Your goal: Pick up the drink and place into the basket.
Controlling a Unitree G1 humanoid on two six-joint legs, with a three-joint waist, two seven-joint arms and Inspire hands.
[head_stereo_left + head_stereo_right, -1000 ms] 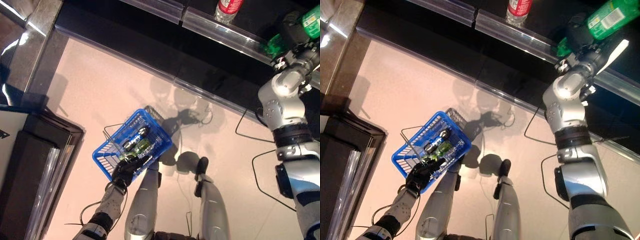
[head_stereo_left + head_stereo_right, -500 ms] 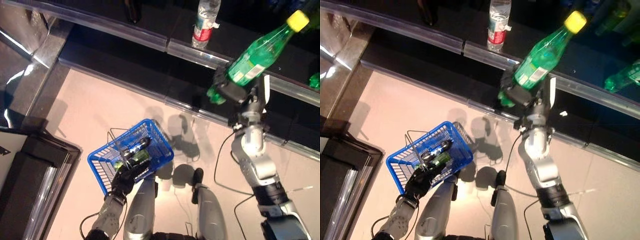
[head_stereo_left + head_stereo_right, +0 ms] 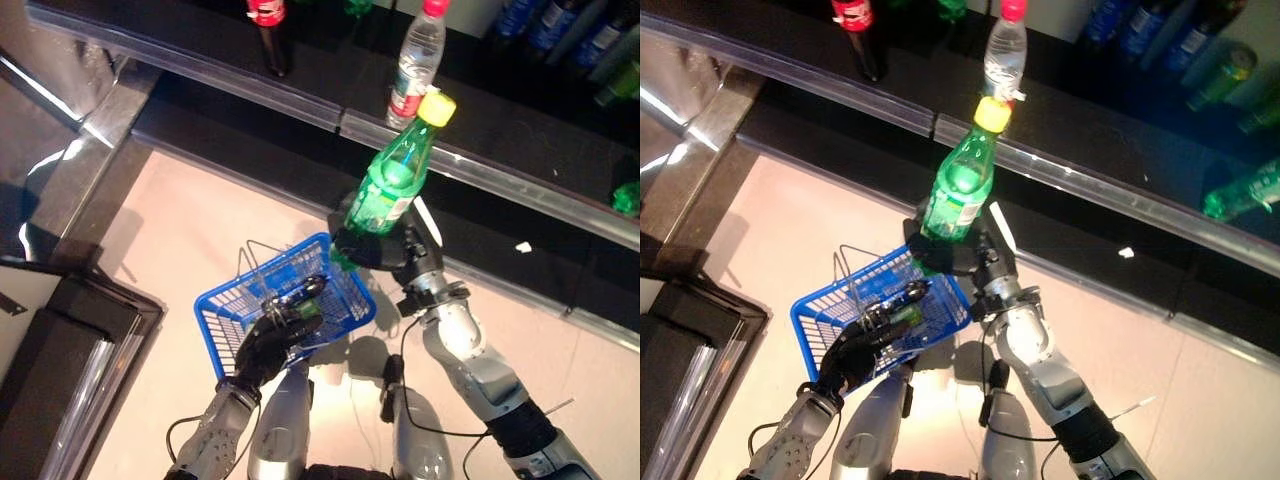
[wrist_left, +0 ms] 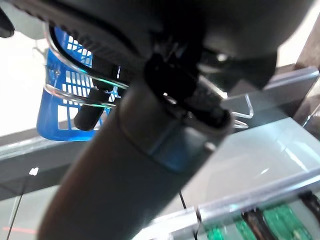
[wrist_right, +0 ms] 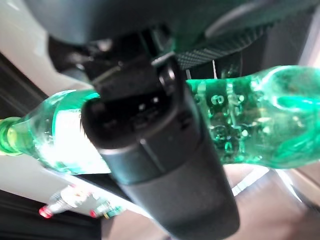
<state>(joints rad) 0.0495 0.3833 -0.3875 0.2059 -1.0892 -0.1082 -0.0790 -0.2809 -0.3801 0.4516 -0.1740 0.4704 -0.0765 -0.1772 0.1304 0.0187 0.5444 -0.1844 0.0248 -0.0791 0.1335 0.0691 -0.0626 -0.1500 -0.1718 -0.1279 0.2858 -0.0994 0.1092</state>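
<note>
The drink (image 3: 385,187) is a green, see-through plastic bottle with a yellow cap and a pale label round its middle; bubbles show through its wall in the right wrist view; it stands nearly upright, cap tipped a little away from the robot, its base clasped in the right hand (image 3: 385,247), whose dark fingers curl round the lower part of the bottle; the bottle is in the air just above the far corner of the basket (image 3: 222,312), not inside it.

The basket is one blue plastic mesh basket with wire handles; it hangs over the pale floor (image 3: 180,230); the left hand (image 3: 268,340) is at its near rim, fingers curled round the wire handle, as the left wrist view shows; inside the basket lie dark and green items, too jumbled to count.

Beyond the basket runs a dark shelf (image 3: 300,95) with a clear front lip; on it, counted from what is plain: one clear bottle with a red label and pinkish cap (image 3: 412,65), just behind the held drink's cap; one dark bottle with a red label (image 3: 268,25), farther along toward the robot's left; one green bottle standing, well off to the robot's right; several bluish bottles stand at the back, too dim to count.
</note>
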